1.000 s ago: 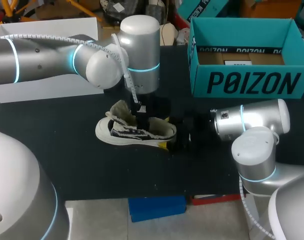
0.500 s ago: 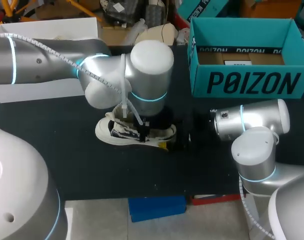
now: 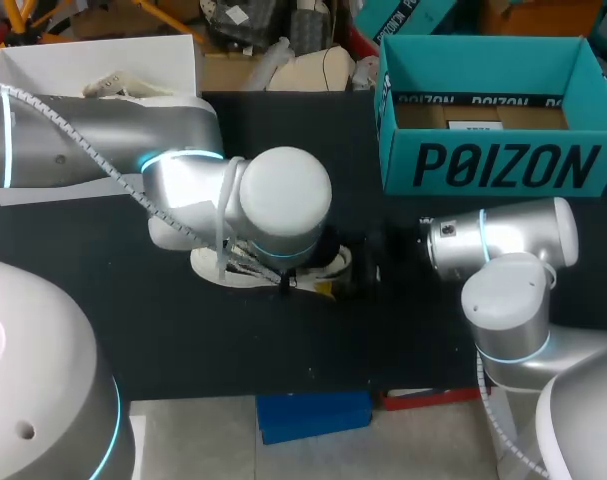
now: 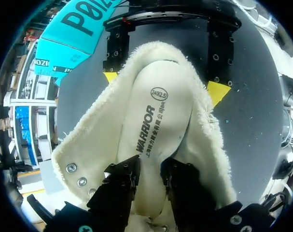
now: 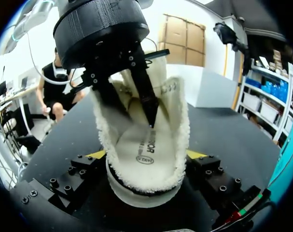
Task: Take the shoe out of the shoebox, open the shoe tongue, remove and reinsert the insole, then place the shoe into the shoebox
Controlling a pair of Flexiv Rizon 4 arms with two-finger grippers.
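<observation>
The shoe [image 3: 209, 268] is out of the shoebox [image 3: 503, 165]. It sits on the black worktop [image 3: 133, 330] near the middle of the head view. Its toe end points toward 9 o'clock and its heel end toward 3 o'clock. The teal shoebox stands well apart, at about 1 o'clock from the shoe, with its open side up. A white box [image 3: 173, 70] is far off at 10 o'clock.

My left arm [image 3: 93, 140] comes in from 9 o'clock. Its big round wrist hangs right over the shoe and hides the middle of it. The left gripper [image 4: 150, 168] goes down into the shoe's mouth, right at the insole [image 4: 156, 121]. The insole lies inside the shoe. I cannot tell if the left jaws pinch the insole or just stand on it.

The shoe's fluffy cream lining [image 4: 83, 145] is spread wide open on both sides — like two soft flaps.

My right arm [image 3: 503, 250] sits low at 4 o'clock. The right gripper [image 5: 146, 155] is at the heel end. Its jaws stand wide, one on each side of the heel, and both press on the shoe — so they hold it. Its yellow tips [image 4: 217, 92] show just beside the lining in the left wrist view.
</observation>
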